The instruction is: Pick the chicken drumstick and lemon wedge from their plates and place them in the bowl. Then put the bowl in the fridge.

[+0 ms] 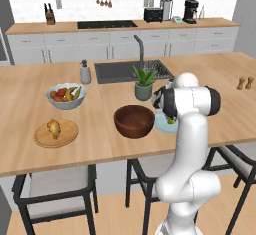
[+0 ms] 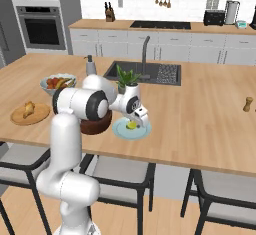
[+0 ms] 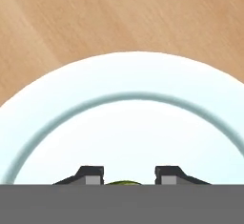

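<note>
Lemon wedge [image 2: 131, 125]: you see it on the pale blue-green plate [image 2: 120, 131], directly under the hand, a sliver of it showing between the finger tips in the hand view.
Gripper [image 2: 135, 124]: down at the plate with its fingers either side of the wedge; whether they have closed onto it yet you cannot tell.
Key relation: wedge sits straight below the wrist, so you lift upward; its long axis is too small to read.
Bowl [image 1: 134, 121]: dark wooden, just beside the plate, on the side toward the drumstick.
Chicken drumstick [image 1: 53, 127]: lies on the light-wood plate [image 1: 67, 136], well apart from the hand, beyond the bowl.
Count: one wedge, one drumstick, two plates, one dark bowl, one arm.
</note>
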Motion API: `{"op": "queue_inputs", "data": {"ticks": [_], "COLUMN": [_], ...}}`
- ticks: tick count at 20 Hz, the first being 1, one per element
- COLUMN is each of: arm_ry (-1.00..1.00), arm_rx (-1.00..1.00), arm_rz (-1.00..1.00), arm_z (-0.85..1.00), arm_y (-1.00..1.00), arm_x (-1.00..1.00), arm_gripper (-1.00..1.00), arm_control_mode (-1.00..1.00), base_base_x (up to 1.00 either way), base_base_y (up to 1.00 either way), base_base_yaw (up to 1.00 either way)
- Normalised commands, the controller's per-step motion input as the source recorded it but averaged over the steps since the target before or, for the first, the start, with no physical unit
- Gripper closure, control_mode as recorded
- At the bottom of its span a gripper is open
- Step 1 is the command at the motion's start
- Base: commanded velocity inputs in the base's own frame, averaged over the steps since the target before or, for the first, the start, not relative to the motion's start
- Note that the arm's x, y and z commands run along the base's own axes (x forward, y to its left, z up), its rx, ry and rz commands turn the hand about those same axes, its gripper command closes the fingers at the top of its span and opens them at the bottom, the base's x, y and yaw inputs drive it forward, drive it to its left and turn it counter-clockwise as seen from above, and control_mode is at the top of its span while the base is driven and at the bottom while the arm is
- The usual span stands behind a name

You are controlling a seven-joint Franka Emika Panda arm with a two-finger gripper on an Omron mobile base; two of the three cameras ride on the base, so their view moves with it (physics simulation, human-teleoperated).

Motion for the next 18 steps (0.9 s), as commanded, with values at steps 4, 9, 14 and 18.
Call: {"op": "queue_inputs", "data": {"ticks": [4, 9, 14, 18], "arm_ry": [0.01, -0.04, -0.07, -0.03], "arm_rx": [0.08, 0.04, 0.00, 0.00], "arm_rz": [0.00, 0.00, 0.00, -0.01], "arm_z": [0.55, 1.00, 0.74, 0.21], "arm_y": [0.00, 0.32, 0.75, 1.00], "arm_x": [-0.35, -0.74, -0.51, -0.02], "arm_gripper": [1.00, 1.00, 1.00, 1.00], "arm_control_mode": [-1.00, -1.00, -1.00, -1.00], "base_base_x": [0.00, 0.00, 0.00, 0.00], "base_base_y": [0.00, 0.00, 0.00, 0.00], "base_base_yaw": [0.00, 0.00, 0.00, 0.00]}}
